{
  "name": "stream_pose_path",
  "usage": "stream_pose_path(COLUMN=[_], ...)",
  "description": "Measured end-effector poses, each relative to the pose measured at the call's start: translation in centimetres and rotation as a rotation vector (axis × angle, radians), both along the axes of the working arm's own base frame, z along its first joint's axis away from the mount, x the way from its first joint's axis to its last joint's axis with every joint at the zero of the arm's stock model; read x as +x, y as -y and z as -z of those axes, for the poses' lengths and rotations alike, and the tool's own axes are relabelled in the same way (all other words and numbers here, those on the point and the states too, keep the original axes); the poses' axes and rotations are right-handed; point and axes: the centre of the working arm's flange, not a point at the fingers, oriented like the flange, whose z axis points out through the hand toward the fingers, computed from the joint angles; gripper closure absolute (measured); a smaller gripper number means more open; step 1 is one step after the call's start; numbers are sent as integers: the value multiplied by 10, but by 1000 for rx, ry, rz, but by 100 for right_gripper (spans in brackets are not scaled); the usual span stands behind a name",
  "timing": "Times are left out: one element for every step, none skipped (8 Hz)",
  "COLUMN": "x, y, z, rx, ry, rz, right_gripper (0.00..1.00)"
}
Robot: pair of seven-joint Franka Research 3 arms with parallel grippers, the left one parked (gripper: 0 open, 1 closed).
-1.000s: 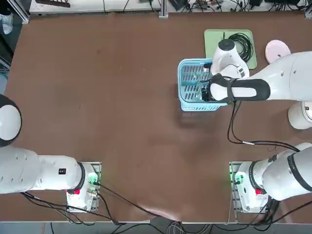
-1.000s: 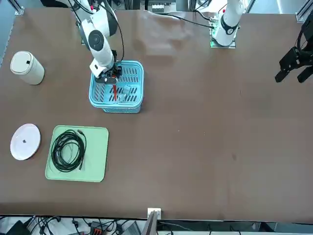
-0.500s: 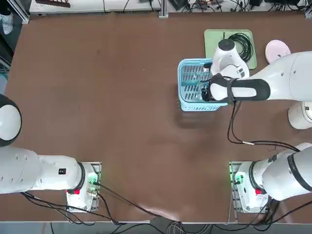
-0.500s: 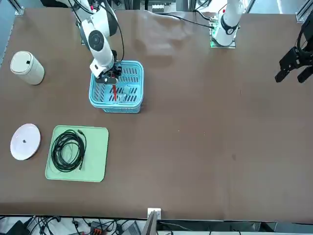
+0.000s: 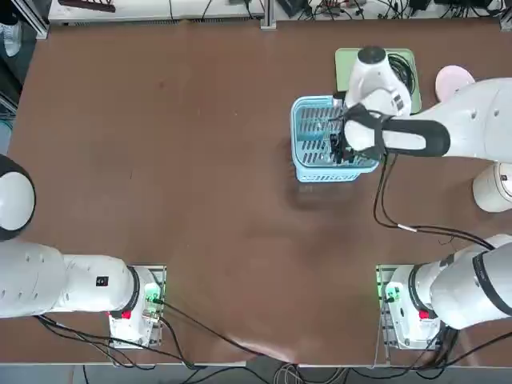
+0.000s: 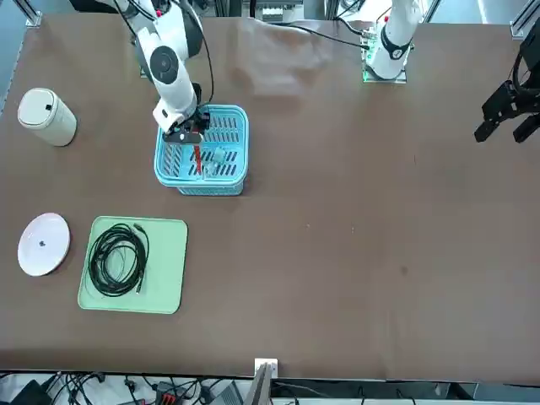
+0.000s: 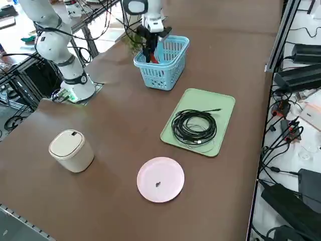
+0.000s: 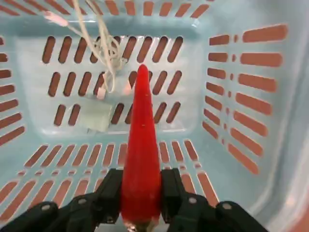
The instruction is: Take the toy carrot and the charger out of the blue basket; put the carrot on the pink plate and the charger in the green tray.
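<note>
The right gripper [image 8: 140, 200] is down in the blue basket [image 5: 310, 164], and its two black fingers [image 8: 112, 191] are pinching the toy carrot [image 8: 141, 159] at its thick end. The carrot sticks straight out from between the fingers, red-orange and smooth, its pointed tip aimed at the basket's slatted floor. In the front view the carrot [image 6: 197, 158] shows as a short red bar just under the gripper [image 6: 191, 137], inside the basket [image 6: 228, 181] on the side nearer the arm. I can't tell whether its tip touches the floor.

The charger [image 8: 98, 117] lies on the basket floor beyond the carrot's tip, a small pale block with its thin white cord [image 8: 96, 41] looping away toward the basket wall. It lies close to the carrot's tip, and nothing grips it.

The basket stands on the brown surface [image 5: 176, 160]. Just beside it, on its far side from the robot, lies the green tray [image 7: 220, 105], with a coiled black cable [image 7: 194, 127] on it. The pink plate [image 7: 160, 178] sits to the right of the tray, apart from it, with only a small dark speck in its middle. A white round-topped device [image 7: 71, 149] stands nearer the robot on that same right side, well apart from the basket.
</note>
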Motion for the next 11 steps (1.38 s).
stream_pose_path(x=[8, 14, 18, 22, 27, 36, 48, 63, 80, 97, 112], y=[-5, -8, -9, -9, -8, -4, 6, 25, 56, 98, 149], z=[-29, -52, -66, -77, -91, -112, -135, -159, -182, -203, -216], rx=[-9, -15, -19, -23, -25, -21, -10, 4, 17, 17, 13], ry=[-15, -25, -34, -42, -45, -40, -30, -24, -20, -13, -9], rz=[-1, -1, 2, 6, 12, 26, 31, 25, 13, -15, -47], right_gripper=[58, 58, 58, 58, 58, 58, 58, 58, 58, 58, 58])
